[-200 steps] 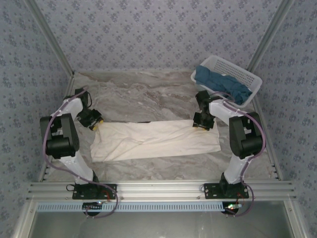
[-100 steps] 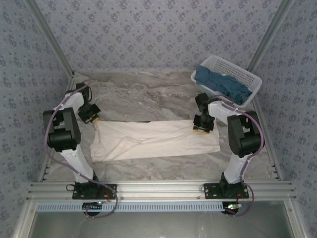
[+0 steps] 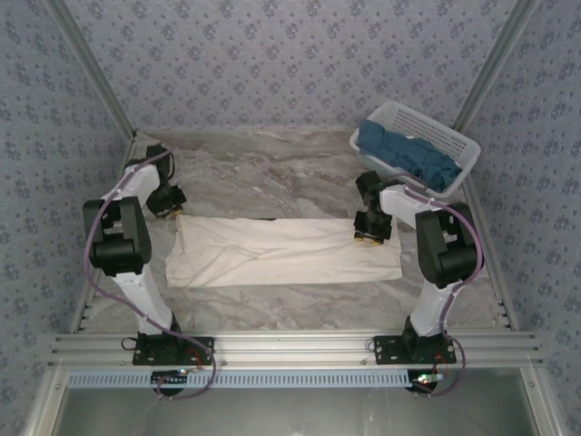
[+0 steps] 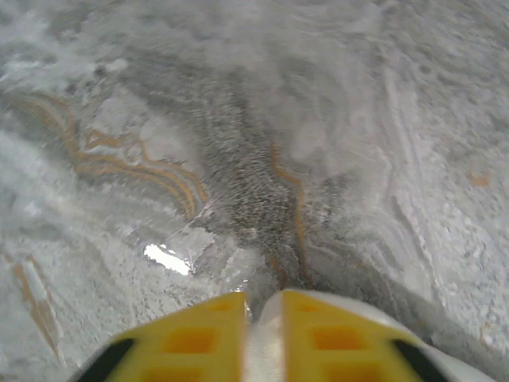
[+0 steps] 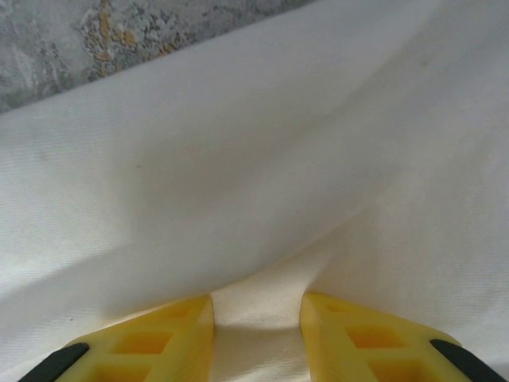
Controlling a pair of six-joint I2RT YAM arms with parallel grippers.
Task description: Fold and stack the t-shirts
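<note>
- Cream-white t-shirt (image 3: 283,252) lies flat in the middle of the top external view, a long band. Its long axis runs left to right across the frame, from one gripper towards the other. The cloth is soft and matte, with shallow creases running along its length.
- Left arm rises from its base at lower left, bends at a dark elbow joint, and sends a white forearm up the frame. The left gripper (image 3: 171,204) sits at the shirt's upper left corner.
- Seen from the left wrist, the left gripper (image 4: 256,306) has its yellow fingers pressed almost together, with a thin pale strip of cloth pinched between them. Beyond them is the glossy grey marble-patterned tabletop (image 4: 318,119) with orange veins.
- Right arm mirrors the left, its forearm angling up and leftward. The right gripper (image 3: 372,232) points down onto the shirt's upper edge near the right end.
- From the right wrist, the right gripper (image 5: 256,306) rests its parted yellow fingers on the finely woven cloth, and ridges fan out from them.
- Dark teal-blue shirts (image 3: 404,154) lie crumpled in the white lattice basket (image 3: 436,124) at upper right.
</note>
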